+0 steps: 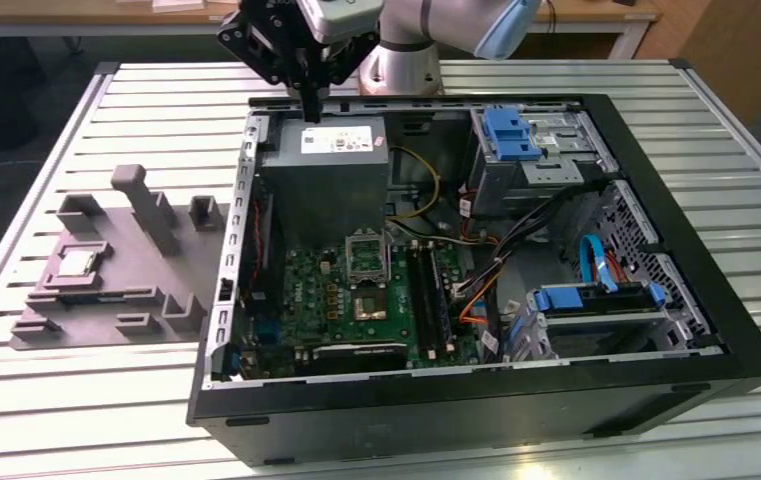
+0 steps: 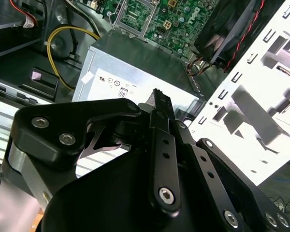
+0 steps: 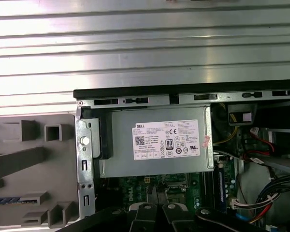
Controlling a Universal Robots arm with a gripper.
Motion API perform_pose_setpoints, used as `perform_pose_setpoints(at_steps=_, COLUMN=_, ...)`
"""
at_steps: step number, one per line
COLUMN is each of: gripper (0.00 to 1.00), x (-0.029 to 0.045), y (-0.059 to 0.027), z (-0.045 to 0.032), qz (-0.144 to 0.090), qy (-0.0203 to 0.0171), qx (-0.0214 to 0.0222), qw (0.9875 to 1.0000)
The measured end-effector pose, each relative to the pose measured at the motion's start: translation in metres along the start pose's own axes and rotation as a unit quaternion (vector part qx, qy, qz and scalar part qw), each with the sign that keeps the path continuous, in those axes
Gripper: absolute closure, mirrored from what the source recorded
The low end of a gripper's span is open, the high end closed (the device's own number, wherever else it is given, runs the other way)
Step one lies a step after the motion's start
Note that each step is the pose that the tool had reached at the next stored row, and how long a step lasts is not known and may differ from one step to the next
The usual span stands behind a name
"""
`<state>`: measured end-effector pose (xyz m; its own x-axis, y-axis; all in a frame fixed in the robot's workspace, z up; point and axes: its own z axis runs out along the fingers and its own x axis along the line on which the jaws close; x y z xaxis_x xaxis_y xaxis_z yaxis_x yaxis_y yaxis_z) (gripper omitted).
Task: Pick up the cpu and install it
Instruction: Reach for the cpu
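Nothing of the task looks done yet. The cpu (image 1: 77, 262) lies in its recess on the grey plastic holder (image 1: 113, 300), outside the black computer case (image 1: 487, 405) at the exterior view's left, well apart from the gripper (image 1: 311, 112). The gripper hangs above the power supply (image 1: 327, 170) at the case's far edge, its fingers (image 2: 160, 110) pressed together on nothing (the first wrist view agrees). Both the pick-up and the seating on the motherboard (image 1: 340, 300) are left, I judge. The desk (image 1: 100, 410) is bright ribbed aluminium slats. Behind it stands pale wooden furniture (image 1: 594, 12), with dark floor at the edges.
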<state>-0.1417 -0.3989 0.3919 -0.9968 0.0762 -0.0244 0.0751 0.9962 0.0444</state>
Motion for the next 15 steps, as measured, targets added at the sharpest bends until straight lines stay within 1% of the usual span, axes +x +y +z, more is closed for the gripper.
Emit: perform_pose_setpoints(at_steps=15, gripper=0.89, x=0.0036, y=-0.0003, z=-0.0001, qz=0.000, qy=0.0000, qx=0.0000, qw=1.0000)
